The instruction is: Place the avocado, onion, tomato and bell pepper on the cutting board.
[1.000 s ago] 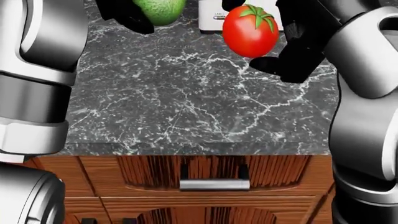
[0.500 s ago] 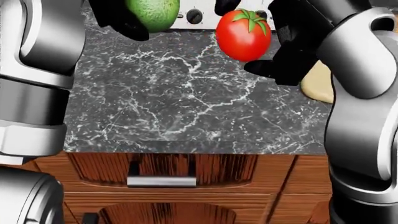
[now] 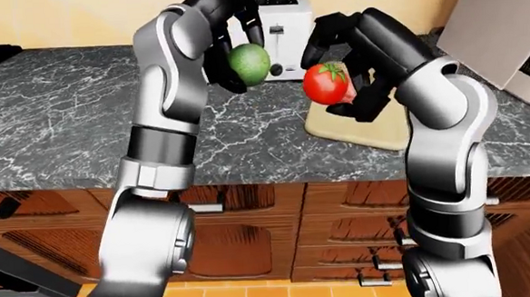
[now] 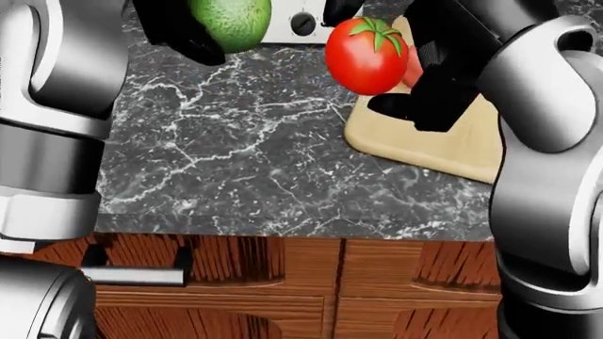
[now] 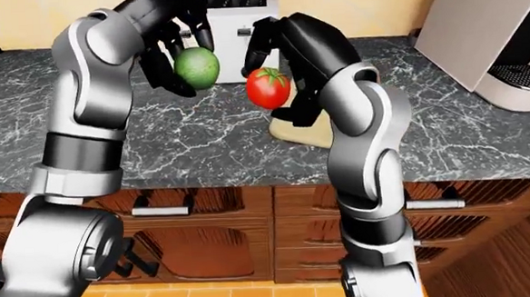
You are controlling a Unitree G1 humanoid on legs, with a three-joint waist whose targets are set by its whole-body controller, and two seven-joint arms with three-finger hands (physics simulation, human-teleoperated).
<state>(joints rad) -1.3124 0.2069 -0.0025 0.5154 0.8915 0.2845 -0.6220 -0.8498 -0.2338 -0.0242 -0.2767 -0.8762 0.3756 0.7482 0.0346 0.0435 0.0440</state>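
Observation:
My left hand (image 3: 234, 53) is shut on the green avocado (image 3: 248, 63), holding it above the dark marble counter (image 4: 235, 162) near the toaster. The fingers of my right hand (image 3: 344, 73) are shut on the red tomato (image 4: 367, 55), which hangs over the left end of the pale wooden cutting board (image 4: 424, 145). In the head view a reddish thing (image 4: 413, 68) shows behind the tomato at the board, mostly hidden by my right hand. No onion or bell pepper can be made out.
A white toaster (image 3: 281, 18) stands at the wall behind both hands. A grey coffee machine (image 5: 514, 47) sits at the counter's right end. Wooden drawers with metal handles (image 4: 132, 275) run below the counter edge.
The whole picture has slid left as the camera moved right, and the cutting board has come into the head view under my right hand. Both hands keep their fruit.

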